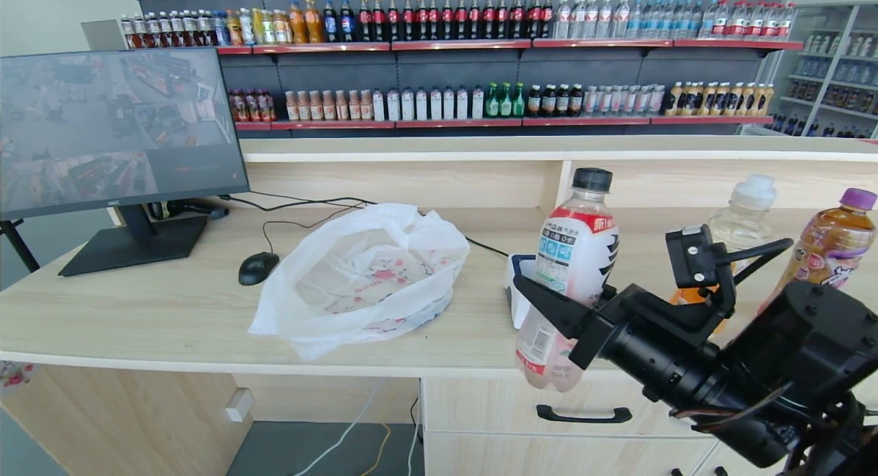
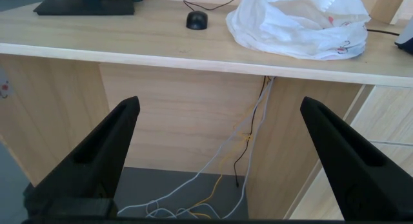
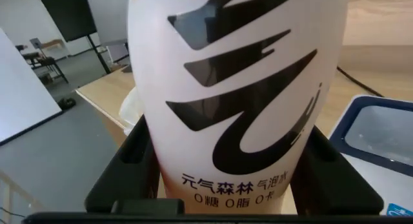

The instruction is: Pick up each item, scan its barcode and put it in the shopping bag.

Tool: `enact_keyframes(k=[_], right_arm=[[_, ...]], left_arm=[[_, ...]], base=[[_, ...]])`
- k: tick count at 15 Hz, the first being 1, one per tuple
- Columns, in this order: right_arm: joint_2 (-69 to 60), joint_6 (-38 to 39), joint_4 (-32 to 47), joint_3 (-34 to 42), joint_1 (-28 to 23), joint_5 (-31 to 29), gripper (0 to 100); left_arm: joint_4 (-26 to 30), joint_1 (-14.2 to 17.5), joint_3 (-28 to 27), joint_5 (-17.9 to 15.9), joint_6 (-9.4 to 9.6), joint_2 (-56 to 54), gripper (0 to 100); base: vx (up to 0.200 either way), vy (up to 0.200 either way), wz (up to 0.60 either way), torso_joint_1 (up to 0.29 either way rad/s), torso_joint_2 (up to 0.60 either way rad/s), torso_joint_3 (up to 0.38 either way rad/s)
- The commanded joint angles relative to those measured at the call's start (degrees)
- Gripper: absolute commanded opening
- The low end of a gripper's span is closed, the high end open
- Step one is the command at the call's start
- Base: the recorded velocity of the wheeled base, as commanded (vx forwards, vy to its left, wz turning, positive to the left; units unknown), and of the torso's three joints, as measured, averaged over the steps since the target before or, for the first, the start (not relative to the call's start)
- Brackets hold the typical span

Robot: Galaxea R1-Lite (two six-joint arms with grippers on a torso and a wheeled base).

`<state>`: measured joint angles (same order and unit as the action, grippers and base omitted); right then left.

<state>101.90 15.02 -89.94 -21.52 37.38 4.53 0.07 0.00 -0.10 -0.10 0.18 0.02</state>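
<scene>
A white bottle with a black cap is held upright, right of the open white bag, with a clear bottle and a brown bottle farther right.

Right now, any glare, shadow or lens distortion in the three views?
Head view: even light, soft shadow beside the white plastic shopping bag; the black flat monitor leans from wide-angle stretch. Left wrist view: shade under the pale wooden counter. Right wrist view: white-labelled drink bottle bulges close to the lens, no hard glare.
</scene>
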Motion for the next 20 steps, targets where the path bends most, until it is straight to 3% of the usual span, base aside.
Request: enact_keyframes(k=[1, 4, 6, 9, 16, 20], right_arm=[[6.03, -3.86, -0.06, -7.22, -4.94, 0.83, 0], [3.48, -5.35, 0.03, -10.65, -8.11, 2.50, 0], [0.93, -7.64, 8.20, -8.63, -8.37, 2.32, 0], [1.63, -13.09, 13.30, -10.48, -8.81, -1.11, 0], [4.36, -12.91, 12.51, -12.76, -9.69, -8.40, 0], [4.45, -19.15, 12.33, -16.36, -9.78, -14.55, 0]], left_arm=[[0.01, 0.00, 0.01, 0.01, -0.01, -0.02, 100], [0.01, 0.00, 0.01, 0.01, -0.01, -0.02, 100], [0.01, 0.00, 0.01, 0.01, -0.01, -0.02, 100], [0.01, 0.00, 0.10, 0.01, -0.01, -0.02, 100], [0.01, 0.00, 0.01, 0.01, -0.01, -0.02, 100], [0.01, 0.00, 0.01, 0.01, -0.01, -0.02, 100]], base=[[0.000, 0.000, 0.00, 0.000, 0.00, 0.000], [0.000, 0.000, 0.00, 0.000, 0.00, 0.000], [0.000, 0.000, 0.00, 0.000, 0.00, 0.000], [0.000, 0.000, 0.00, 0.000, 0.00, 0.000], [0.000, 0.000, 0.00, 0.000, 0.00, 0.000], [0.000, 0.000, 0.00, 0.000, 0.00, 0.000]])
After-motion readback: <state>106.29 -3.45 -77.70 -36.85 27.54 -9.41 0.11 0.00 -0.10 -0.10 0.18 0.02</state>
